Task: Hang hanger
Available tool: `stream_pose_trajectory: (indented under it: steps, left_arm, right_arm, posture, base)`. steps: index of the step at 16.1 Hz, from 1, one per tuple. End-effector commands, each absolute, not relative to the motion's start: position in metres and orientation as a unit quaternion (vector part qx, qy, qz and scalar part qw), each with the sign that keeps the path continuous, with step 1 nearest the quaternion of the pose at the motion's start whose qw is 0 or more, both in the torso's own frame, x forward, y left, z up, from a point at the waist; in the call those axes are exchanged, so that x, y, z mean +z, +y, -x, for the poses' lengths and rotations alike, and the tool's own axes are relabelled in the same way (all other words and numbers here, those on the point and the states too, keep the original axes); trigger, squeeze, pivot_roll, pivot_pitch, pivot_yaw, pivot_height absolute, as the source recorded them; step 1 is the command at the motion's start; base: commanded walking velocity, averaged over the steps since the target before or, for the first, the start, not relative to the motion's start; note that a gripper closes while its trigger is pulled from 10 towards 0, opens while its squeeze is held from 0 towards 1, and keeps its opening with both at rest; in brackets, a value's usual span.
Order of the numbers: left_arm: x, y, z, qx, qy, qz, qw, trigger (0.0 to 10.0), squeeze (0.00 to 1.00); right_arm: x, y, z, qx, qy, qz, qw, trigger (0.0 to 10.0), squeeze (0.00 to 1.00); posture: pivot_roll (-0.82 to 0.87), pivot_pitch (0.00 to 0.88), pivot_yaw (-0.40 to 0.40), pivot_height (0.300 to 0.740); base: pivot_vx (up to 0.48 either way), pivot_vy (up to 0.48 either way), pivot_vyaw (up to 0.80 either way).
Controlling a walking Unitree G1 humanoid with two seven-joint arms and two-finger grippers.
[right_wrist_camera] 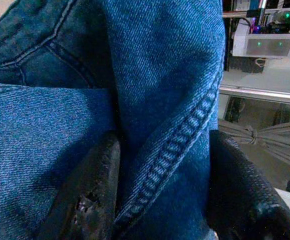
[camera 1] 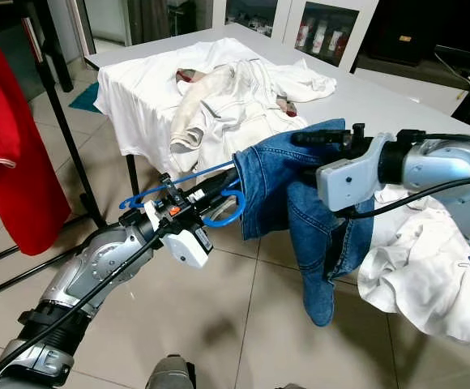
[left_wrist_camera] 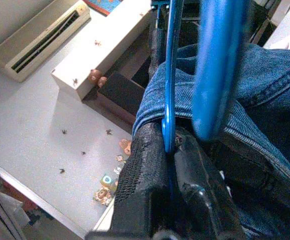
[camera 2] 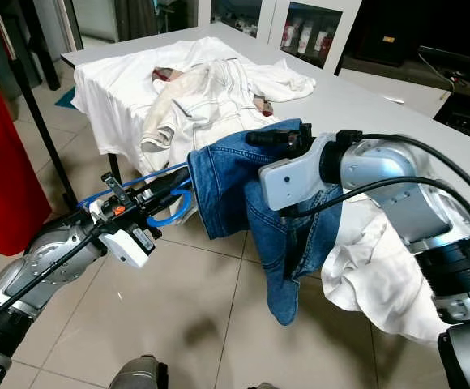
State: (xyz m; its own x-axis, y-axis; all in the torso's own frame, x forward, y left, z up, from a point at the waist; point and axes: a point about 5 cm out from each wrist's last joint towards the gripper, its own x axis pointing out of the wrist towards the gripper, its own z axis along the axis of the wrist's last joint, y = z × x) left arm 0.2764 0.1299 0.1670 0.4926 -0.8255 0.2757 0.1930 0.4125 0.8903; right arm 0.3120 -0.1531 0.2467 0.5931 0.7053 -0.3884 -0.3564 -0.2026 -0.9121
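Observation:
A blue wire hanger [camera 1: 188,188] is clamped in my left gripper [camera 1: 223,183], which is shut on its wire; in the left wrist view the fingers [left_wrist_camera: 150,175] pinch the blue hanger [left_wrist_camera: 168,90] at the edge of the denim. Blue jeans [camera 1: 300,194] hang over the hanger's far end and droop toward the floor. My right gripper [camera 1: 316,138] is open around the jeans' upper edge; in the right wrist view the denim [right_wrist_camera: 150,100] is bunched between its two black fingers [right_wrist_camera: 92,195].
A white table [camera 1: 397,101] carries a heap of white clothes [camera 1: 219,97]. More white cloth [camera 1: 429,267] hangs off its near side on the right. A red garment [camera 1: 8,154] hangs on a black rack [camera 1: 65,121] at the left. Tiled floor lies below.

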Motion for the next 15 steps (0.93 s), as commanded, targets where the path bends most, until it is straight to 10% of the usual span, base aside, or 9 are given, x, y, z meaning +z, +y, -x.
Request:
stream_pose_trajectory:
  steps: [1, 6, 8, 11, 12, 13, 15]
  left_arm:
    - [0.178, 0.119, -0.273, -0.349, -0.407, -0.418, 0.733, 10.0, 0.0]
    - [0.177, 0.115, -0.271, -0.369, -0.409, -0.43, 0.716, 10.0, 0.0]
    - [0.178, 0.115, -0.27, -0.371, -0.409, -0.433, 0.713, 10.0, 0.0]
    - [0.176, 0.115, -0.269, -0.375, -0.405, -0.436, 0.711, 10.0, 0.0]
    - [0.175, 0.115, -0.269, -0.378, -0.402, -0.438, 0.71, 10.0, 0.0]
    - [0.174, 0.115, -0.268, -0.382, -0.397, -0.44, 0.709, 10.0, 0.0]
    - [0.172, 0.116, -0.267, -0.389, -0.391, -0.444, 0.707, 10.0, 0.0]
  right_arm:
    - [0.241, -0.152, -0.313, 0.43, -0.125, 0.653, 0.611, 10.0, 0.41]
    - [0.224, -0.137, -0.312, 0.444, -0.123, 0.663, 0.59, 10.0, 0.41]
    - [0.217, -0.14, -0.317, 0.432, -0.111, 0.675, 0.588, 0.0, 0.39]
    - [0.214, -0.147, -0.323, 0.411, -0.094, 0.681, 0.599, 0.0, 0.35]
    - [0.213, -0.149, -0.324, 0.406, -0.088, 0.683, 0.601, 0.0, 0.28]
    - [0.211, -0.15, -0.325, 0.403, -0.085, 0.684, 0.602, 0.0, 0.01]
    - [0.207, -0.151, -0.326, 0.402, -0.08, 0.684, 0.603, 0.0, 0.0]
  posture:
    - [0.13, 0.0, -0.07, 0.71]
    - [0.13, 0.0, -0.072, 0.71]
    - [0.13, 0.0, -0.073, 0.71]
    - [0.13, 0.0, -0.071, 0.71]
    - [0.13, 0.0, -0.07, 0.71]
    - [0.13, 0.0, -0.068, 0.71]
    - [0.13, 0.0, -0.066, 0.71]
  base:
    - [0.0, 0.0, 0.0]
    - [0.0, 0.0, 0.0]
    - [0.0, 0.0, 0.0]
    - [0.0, 0.0, 0.0]
    - [0.0, 0.0, 0.0]
    - [0.0, 0.0, 0.0]
    - [0.0, 0.0, 0.0]
